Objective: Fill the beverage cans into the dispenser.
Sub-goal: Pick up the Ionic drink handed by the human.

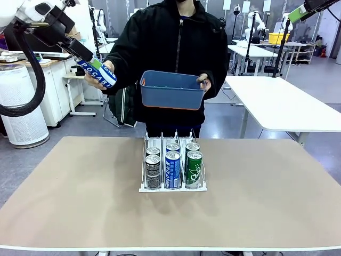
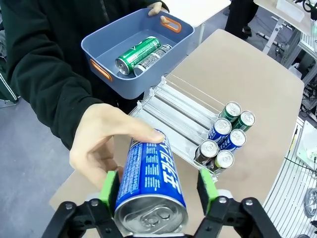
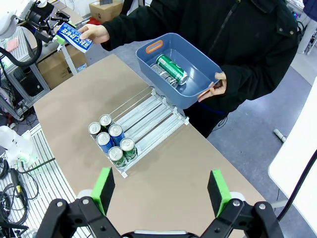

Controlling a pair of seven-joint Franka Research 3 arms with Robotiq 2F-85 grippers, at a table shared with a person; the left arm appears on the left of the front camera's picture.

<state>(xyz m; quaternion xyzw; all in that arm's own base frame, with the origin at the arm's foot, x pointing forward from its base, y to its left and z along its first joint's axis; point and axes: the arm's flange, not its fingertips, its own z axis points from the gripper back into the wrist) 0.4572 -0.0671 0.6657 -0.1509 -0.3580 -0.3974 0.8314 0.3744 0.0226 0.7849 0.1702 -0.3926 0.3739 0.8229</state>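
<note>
My left pincer [image 2: 157, 190] sits open around the blue can [image 2: 148, 171]; I should close squarely on its middle before the person's hand [image 2: 101, 144] lets go

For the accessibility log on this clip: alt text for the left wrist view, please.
The left gripper brackets a blue-and-white Pocari can that a person's hand also holds, a gap showing at one green pad. Beyond, the dispenser holds six upright cans at one end, and the person holds a blue bin with two cans lying inside.
</note>
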